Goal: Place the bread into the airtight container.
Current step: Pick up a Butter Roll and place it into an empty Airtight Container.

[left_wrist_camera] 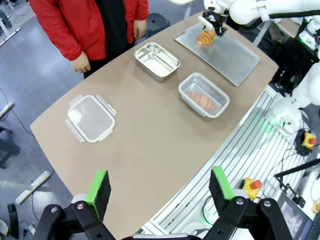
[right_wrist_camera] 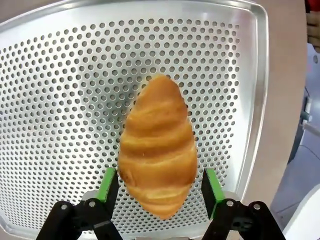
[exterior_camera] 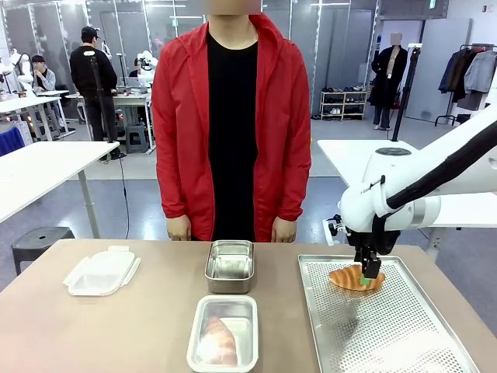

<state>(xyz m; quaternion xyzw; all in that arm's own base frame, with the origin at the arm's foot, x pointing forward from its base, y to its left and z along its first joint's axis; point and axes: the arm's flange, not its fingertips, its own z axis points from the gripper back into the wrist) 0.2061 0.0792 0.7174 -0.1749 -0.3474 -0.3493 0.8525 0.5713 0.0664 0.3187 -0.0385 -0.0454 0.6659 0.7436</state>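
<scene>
Nearest you, by the table's [exterior_camera: 155, 326] near edge, the airtight container [exterior_camera: 242, 326] held one packed pastry [exterior_camera: 219, 340]. Your left gripper [left_wrist_camera: 162, 185] hung spread wide and empty high above the table; the lid [exterior_camera: 101, 272] lay near the left edge. On the tray [exterior_camera: 404, 326] at the right edge, your right gripper [right_wrist_camera: 159, 182] pointed straight down, its pads still open but closing around the croissant's [exterior_camera: 345, 277] flanks. That step wanted a soft squeeze and a level, straight lift.

- near end of the tray [exterior_camera: 404, 342] runs off the bottom of the front view
- right gripper [exterior_camera: 371, 273] covers part of the croissant [exterior_camera: 345, 278], can't tell if the 2 pads actually pinch it
- from the left wrist it's too tiny for detail
</scene>
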